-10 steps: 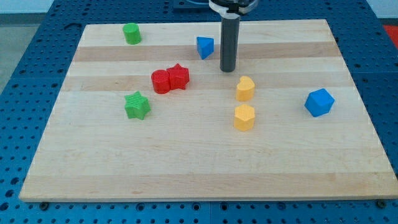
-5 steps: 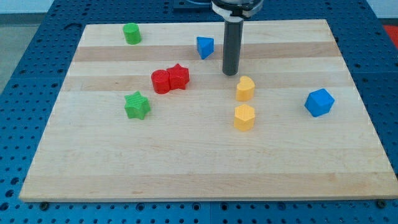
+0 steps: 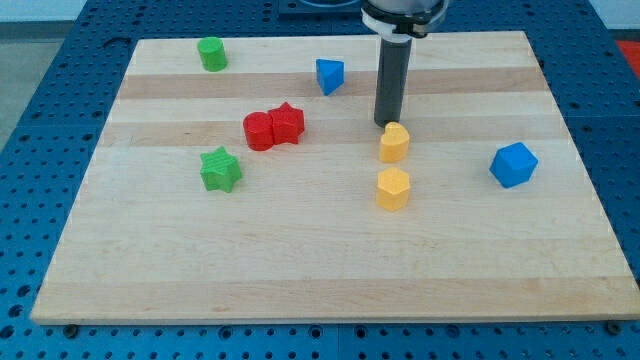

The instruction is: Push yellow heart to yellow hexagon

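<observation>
The yellow heart (image 3: 395, 143) lies right of the board's middle. The yellow hexagon (image 3: 393, 188) lies just below it in the view, a small gap apart. My tip (image 3: 388, 123) stands right at the heart's top edge, touching it or very nearly so. The rod rises straight up from there to the view's top.
A blue block (image 3: 330, 76) lies up and left of my tip. Two red blocks (image 3: 273, 128) touch each other left of centre. A green star (image 3: 221, 169) is below them, a green block (image 3: 211, 54) at the top left. A blue block (image 3: 514, 165) sits at the right.
My tip has moved right and down the view, from beside the blue block at the top to the yellow heart's top edge. No block has moved.
</observation>
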